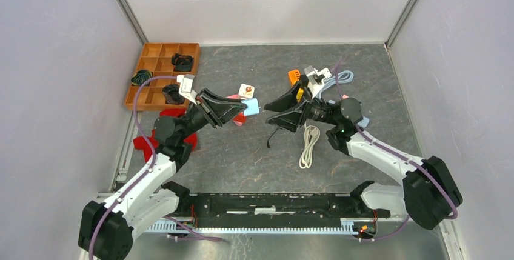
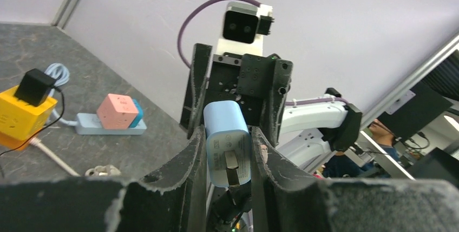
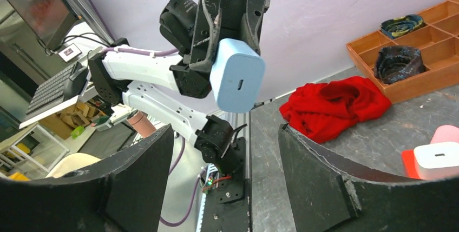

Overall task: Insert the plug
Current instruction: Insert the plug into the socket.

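A light blue plug [image 2: 227, 140] with its metal prongs facing the left wrist camera is held in mid-air, and my left gripper [image 2: 228, 153] is shut on its sides. In the top view the plug [image 1: 251, 107] sticks out of the left gripper [image 1: 240, 112] above the table's middle. My right gripper [image 1: 271, 113] faces it from the right, close by. In the right wrist view the plug [image 3: 237, 75] hangs just beyond and above the right gripper [image 3: 224, 151], whose jaws stand wide apart with nothing between them. A pale blue power strip [image 2: 86, 125] carrying a pink cube lies on the table.
A yellow socket cube [image 2: 16, 117] with a black adapter on it sits left of the strip. A coiled white cable [image 1: 309, 146] lies mid-table. An orange compartment tray [image 1: 151, 66] stands at the back left, with a red cloth [image 3: 335, 105] in front of it.
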Action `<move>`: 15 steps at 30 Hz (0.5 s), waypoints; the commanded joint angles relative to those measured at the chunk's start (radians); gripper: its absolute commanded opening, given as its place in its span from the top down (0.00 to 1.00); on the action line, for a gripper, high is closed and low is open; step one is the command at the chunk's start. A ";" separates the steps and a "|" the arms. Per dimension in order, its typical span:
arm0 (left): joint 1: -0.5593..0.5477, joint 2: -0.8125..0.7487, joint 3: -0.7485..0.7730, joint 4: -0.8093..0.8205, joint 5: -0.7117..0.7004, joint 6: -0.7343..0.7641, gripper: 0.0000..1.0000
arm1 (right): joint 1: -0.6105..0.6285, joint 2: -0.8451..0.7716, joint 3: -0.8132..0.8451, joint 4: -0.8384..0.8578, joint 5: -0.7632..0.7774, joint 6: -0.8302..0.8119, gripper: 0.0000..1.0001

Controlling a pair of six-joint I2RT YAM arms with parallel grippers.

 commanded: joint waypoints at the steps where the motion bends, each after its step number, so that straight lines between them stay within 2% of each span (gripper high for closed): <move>1: 0.000 -0.008 -0.019 0.179 0.022 -0.094 0.98 | 0.028 0.013 0.063 0.072 0.049 0.029 0.24; 10: 0.001 0.014 -0.035 0.243 0.055 -0.135 0.98 | 0.083 0.061 0.115 0.081 0.088 0.030 0.21; 15: 0.001 0.013 -0.053 0.246 0.060 -0.136 0.98 | 0.111 0.112 0.175 0.067 0.085 0.019 0.28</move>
